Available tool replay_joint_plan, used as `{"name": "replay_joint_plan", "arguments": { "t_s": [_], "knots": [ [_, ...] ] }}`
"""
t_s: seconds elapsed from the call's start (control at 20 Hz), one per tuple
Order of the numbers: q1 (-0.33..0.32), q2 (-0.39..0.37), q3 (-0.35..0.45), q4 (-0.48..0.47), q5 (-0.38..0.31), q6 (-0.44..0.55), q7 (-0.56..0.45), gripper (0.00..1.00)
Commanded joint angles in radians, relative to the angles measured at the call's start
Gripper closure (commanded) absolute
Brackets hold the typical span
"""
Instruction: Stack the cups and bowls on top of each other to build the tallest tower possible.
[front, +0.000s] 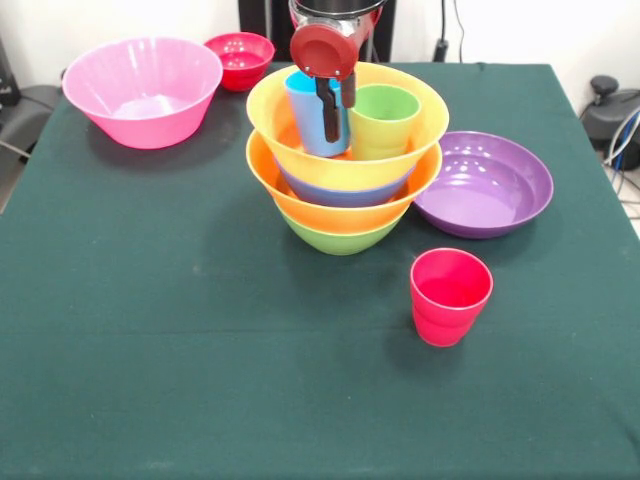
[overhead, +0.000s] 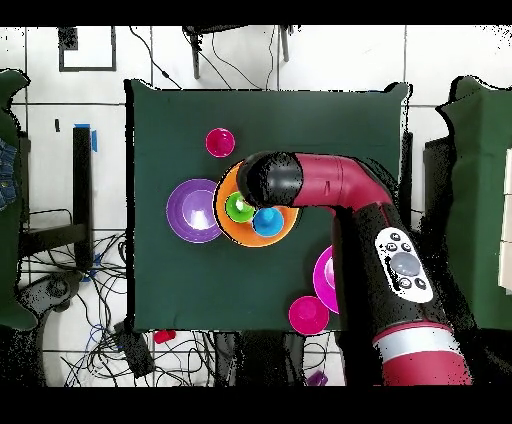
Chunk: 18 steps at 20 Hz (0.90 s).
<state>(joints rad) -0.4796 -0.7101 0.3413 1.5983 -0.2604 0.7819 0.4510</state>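
The gripper (front: 335, 115) hangs over the tower (front: 343, 175), its dark fingers (front: 329, 118) set across the light blue cup (front: 313, 118); whether they clench it cannot be told. Just beside the fingers stands the green cup (front: 384, 120), both inside the top yellow bowl (front: 300, 125). The red cup (front: 450, 296) sits well apart. Overhead, the arm (overhead: 340, 182) hides part of the pink bowl (overhead: 322, 277).

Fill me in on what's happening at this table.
The robot's tool is down inside the top yellow bowl of the tower, at the light blue cup, with the green cup beside it. The red cup, purple bowl, pink bowl and small red bowl remain on the table.
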Motion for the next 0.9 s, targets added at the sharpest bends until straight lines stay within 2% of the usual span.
{"name": "replay_joint_plan", "arguments": {
  "t_s": [0.05, 0.3, 0.5, 0.7, 0.9],
  "knots": [
    [0.014, 0.036, 0.055, -0.04, -0.057, 0.024, 0.033, 0.0],
    [0.021, 0.021, 0.053, -0.053, -0.055, 0.057, 0.029, 0.0],
    [0.003, 0.006, 0.051, -0.066, -0.062, 0.104, -0.014, 0.0],
    [-0.015, 0.0, 0.046, -0.092, -0.091, 0.2, -0.096, 0.0],
    [-0.047, -0.042, 0.053, -0.115, -0.089, 0.33, -0.162, 0.0]
  ]
}}
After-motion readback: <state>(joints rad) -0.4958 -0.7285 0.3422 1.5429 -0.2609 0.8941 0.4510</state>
